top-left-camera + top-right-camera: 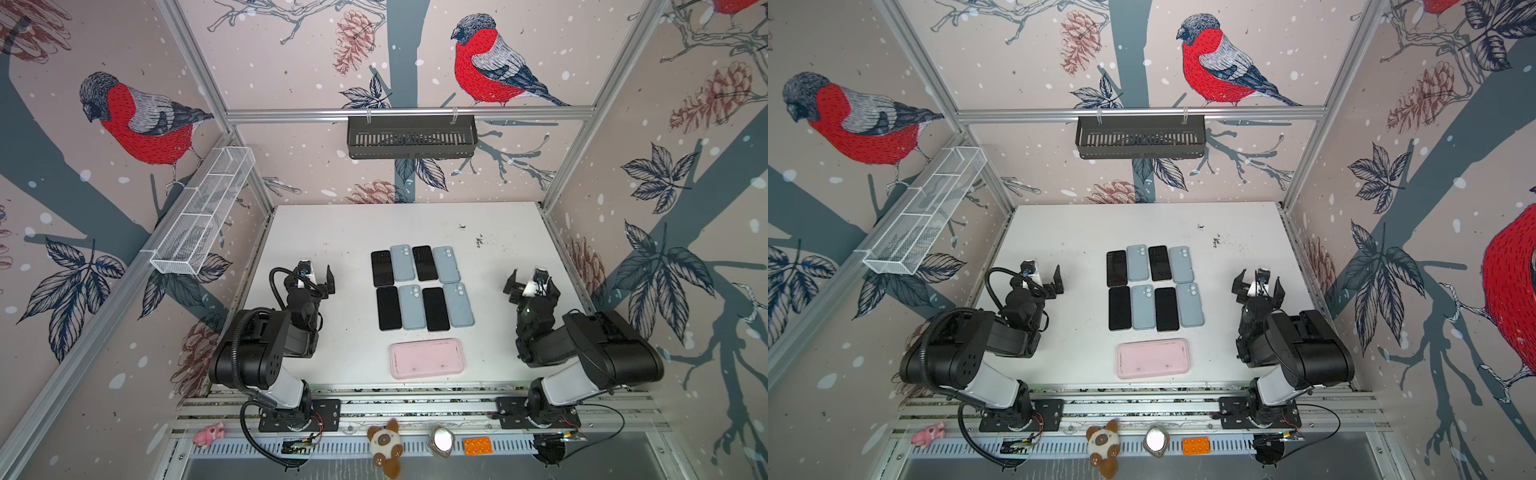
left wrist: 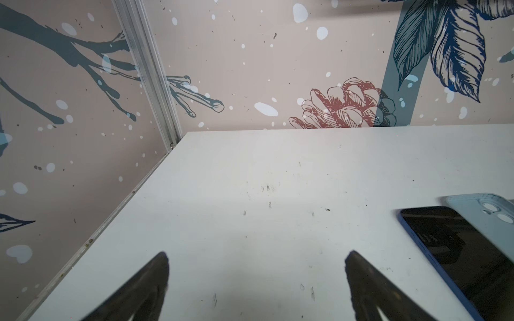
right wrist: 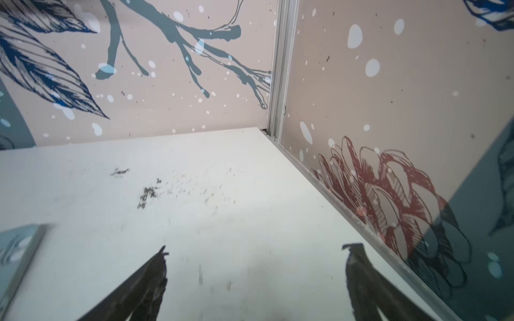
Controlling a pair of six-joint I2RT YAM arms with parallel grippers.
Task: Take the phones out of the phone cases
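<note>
A pink phone case (image 1: 427,358) (image 1: 1153,358) lies crosswise near the front of the white table (image 1: 332,224); I cannot tell whether a phone sits inside it. Behind it, two rows alternate black phones (image 1: 389,308) (image 2: 459,250), screen up, with light blue pieces (image 1: 458,304) (image 2: 489,211) showing camera rings. My left gripper (image 1: 316,274) (image 1: 1044,276) (image 2: 258,255) stands open over bare table left of the rows. My right gripper (image 1: 532,282) (image 1: 1259,282) (image 3: 258,248) stands open over bare table to their right. Neither touches anything.
A black slotted basket (image 1: 411,137) hangs on the back wall and a white mesh basket (image 1: 203,212) on the left wall. On the front rail lie a pink toy (image 1: 210,434), a plush animal (image 1: 386,446) and an orange brick (image 1: 477,446).
</note>
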